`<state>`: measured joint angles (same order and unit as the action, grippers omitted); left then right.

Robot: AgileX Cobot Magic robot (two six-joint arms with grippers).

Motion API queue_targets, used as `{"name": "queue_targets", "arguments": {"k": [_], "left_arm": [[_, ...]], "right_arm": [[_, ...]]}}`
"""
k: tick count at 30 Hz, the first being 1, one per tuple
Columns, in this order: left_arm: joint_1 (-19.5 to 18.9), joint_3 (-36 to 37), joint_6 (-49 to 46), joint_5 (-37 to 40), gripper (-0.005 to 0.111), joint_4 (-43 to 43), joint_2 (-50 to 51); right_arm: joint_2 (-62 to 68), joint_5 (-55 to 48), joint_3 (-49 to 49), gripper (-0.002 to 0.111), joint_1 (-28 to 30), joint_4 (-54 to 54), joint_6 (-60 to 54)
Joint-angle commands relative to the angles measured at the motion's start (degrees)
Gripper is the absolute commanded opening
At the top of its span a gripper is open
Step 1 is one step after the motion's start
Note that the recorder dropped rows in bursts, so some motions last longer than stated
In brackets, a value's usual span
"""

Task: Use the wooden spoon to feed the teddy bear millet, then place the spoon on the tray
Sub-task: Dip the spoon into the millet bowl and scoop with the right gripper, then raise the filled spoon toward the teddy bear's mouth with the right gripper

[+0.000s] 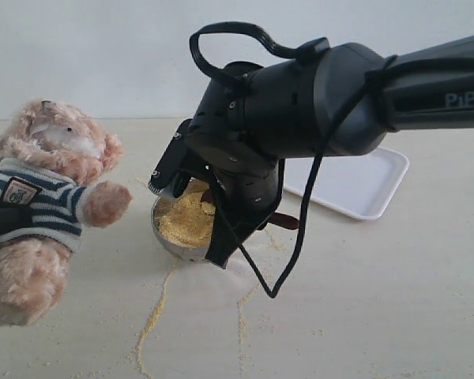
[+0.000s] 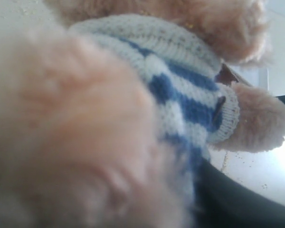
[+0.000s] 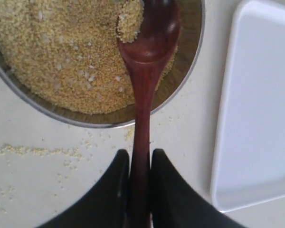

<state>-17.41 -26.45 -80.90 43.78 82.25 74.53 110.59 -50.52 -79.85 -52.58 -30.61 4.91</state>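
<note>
Clamps the black right gripper (image 3: 139, 159) on the slim handle of the small dark reddish-brown wooden spoon (image 3: 143, 90), one finger pressed to each side. Holds the spoon's oval end inside the round shiny metal bowl (image 3: 189, 61), with a small clump of grain on its tip; cannot tell whether resting on the heap or just above it. Shows fine yellow millet (image 3: 61, 52) heaped in that metal bowl, covering most of its bottom. Shows thin trails of loose grain (image 1: 152, 316) on the pale table (image 3: 38, 194), just beside the bowl and running from it toward the near edge of the exterior view. Places the flat white rectangular plastic tray (image 3: 256, 109) near the bowl but apart from it and from the spoon, behind the right arm in the exterior view. Sets the fluffy light-brown teddy bear (image 1: 47, 205), in a navy-and-white striped shirt, left of the bowl, leaning back, one paw stretched toward the rim without touching. Fills the left wrist view with blurred plush and striped knit, close against the camera. Leaves only a dark piece of the left gripper (image 2: 232, 204) visible across the bear's shirt; cannot tell whether apart or closed on the plush.
</note>
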Motion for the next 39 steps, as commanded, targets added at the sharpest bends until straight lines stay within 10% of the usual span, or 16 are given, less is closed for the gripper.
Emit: {"name": "queue_targets", "arguments": {"k": [1,8,39], "left_arm": [[-0.15,0.18,6.96,0.99,0.005,-2.78,0.01],[-0.15,0.18,21.19,2.53,0.005,-8.41,0.01],[0.09,9.62,18.3,6.07,0.005,-2.36,0.01]], "right_arm": [[-1.56,-1.95,-1.44,0.0,0.09,2.7,0.03],[-6.83,-1.82,-1.54,0.0,5.55,12.87,-6.79],[-8.19,-3.08,-12.41,0.0,10.1,40.08,-20.89]]}}
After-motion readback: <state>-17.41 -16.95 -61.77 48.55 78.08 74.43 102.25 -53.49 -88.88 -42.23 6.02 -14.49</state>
